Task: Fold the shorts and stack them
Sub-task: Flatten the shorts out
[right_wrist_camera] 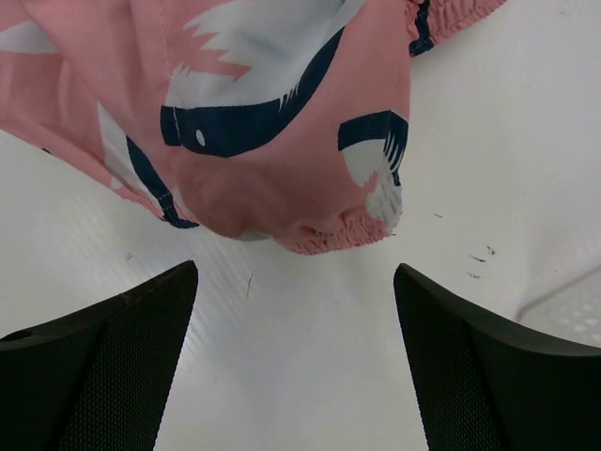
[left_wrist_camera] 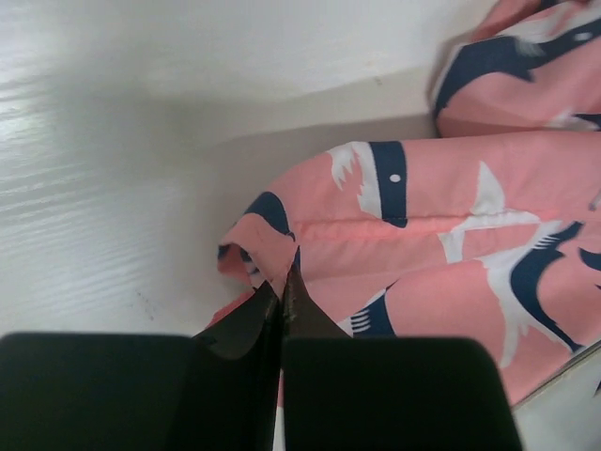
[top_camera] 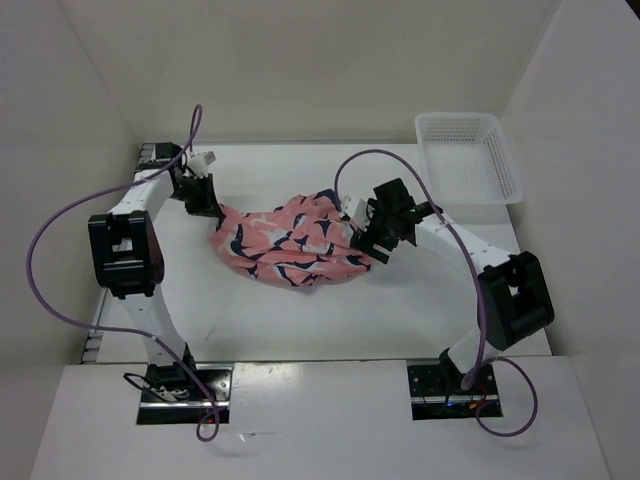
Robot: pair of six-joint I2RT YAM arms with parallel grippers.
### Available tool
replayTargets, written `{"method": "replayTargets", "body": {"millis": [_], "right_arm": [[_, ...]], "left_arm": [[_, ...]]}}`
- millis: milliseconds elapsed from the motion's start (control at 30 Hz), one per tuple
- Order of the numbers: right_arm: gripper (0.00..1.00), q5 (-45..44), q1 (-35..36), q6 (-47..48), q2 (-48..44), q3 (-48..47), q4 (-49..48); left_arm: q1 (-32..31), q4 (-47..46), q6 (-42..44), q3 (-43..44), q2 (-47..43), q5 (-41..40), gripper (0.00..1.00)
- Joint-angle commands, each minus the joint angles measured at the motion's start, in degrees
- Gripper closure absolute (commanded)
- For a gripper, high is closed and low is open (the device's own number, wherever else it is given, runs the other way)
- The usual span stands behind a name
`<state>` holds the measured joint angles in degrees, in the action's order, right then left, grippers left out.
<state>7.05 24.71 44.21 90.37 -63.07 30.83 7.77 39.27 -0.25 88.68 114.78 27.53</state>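
Shorts point(top_camera: 290, 245) crumpled in a heap on the worktop point(top_camera: 300, 320) between both hands, left hand point(left_wrist_camera: 282, 293) pinched closed on an edge, right hand point(right_wrist_camera: 296, 272) spread wide just short of the gathered waistband point(right_wrist_camera: 338, 235), no fold yet made, so folding and stacking all ahead.

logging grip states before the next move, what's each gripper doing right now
left gripper: closed, pinching the hem of the shorts.
right gripper: open, holding nothing; shorts edge just ahead.
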Motion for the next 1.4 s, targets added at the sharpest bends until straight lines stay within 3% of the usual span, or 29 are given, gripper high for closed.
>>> {"method": "replayTargets", "body": {"millis": [0, 167, 267, 400, 467, 567, 600, 700, 767, 900, 1000, 1067, 1133, 1200, 1367], "right_arm": [[0.10, 0.4, 0.2, 2.3, -5.0, 2.4, -0.6], [0.13, -4.7, 4.1, -0.7, -3.7, 7.3, -12.7], [0.16, -4.7, 4.1, -3.1, 1.9, 5.6, -15.2], [0.31, -5.4, 4.1, -3.7, 5.3, 5.0, -18.9], [0.60, -6.8, 4.1, -3.7, 6.2, 3.6, -19.5], [0.87, -7.4, 3.6, -3.7, 6.8, 0.7, -18.7], [1.00, -8.4, 2.9, -3.7, 6.8, -1.5, -18.7], [1.00, -10.8, 0.7, -1.7, 7.5, -8.9, -18.7], [1.00, -13.8, -0.5, -1.0, 9.1, -15.4, -19.4], [1.00, -18.0, -2.3, -2.4, 15.4, -41.9, -19.3], [1.00, -19.3, -2.3, -4.0, 19.0, -55.4, -18.2], [1.00, -21.4, -1.7, -4.0, 19.5, -59.0, -18.2], [1.00, -21.9, -1.2, -4.6, 18.1, -60.9, -17.0], [1.00, -21.4, -0.6, -3.8, 15.8, -57.0, -16.2], [1.00, -22.1, 3.4, 5.5, 3.3, -34.0, -13.8]], "left_arm": [[-0.1, -0.2, 0.3, 0.5, -6.7, 2.1, 1.00], [-0.1, 0.4, 0.3, 0.5, -8.7, 3.3, 1.00], [-0.1, 1.0, 0.3, 0.5, -9.8, 3.3, 1.00], [-0.1, 1.6, 0.3, 0.5, -11.8, 2.8, 1.00], [-0.1, 2.1, 0.3, 0.5, -12.4, 2.3, 1.00], [0.4, 2.7, 0.3, 1.8, -13.6, 0.7, 1.00], [1.1, 2.7, 0.3, 3.8, -14.1, -0.1, 1.00], [3.2, 2.7, 0.3, 10.1, -14.1, -1.2, 1.00], [4.4, 2.7, 0.3, 20.0, -12.9, -2.6, 1.00], [6.5, 2.7, 0.3, 38.7, -10.6, -4.0, 1.00], [7.2, 2.0, 0.3, 48.5, -11.4, -5.7, 1.00], [7.2, 1.4, 0.3, 51.1, -12.5, -5.7, 1.00], [7.2, 2.0, 0.3, 51.9, -14.6, -5.7, 1.00], [7.2, 3.1, 0.3, 48.3, -17.9, -5.2, 1.00], [7.2, 1.4, 0.3, 23.1, -29.2, -4.5, 0.99]]}}
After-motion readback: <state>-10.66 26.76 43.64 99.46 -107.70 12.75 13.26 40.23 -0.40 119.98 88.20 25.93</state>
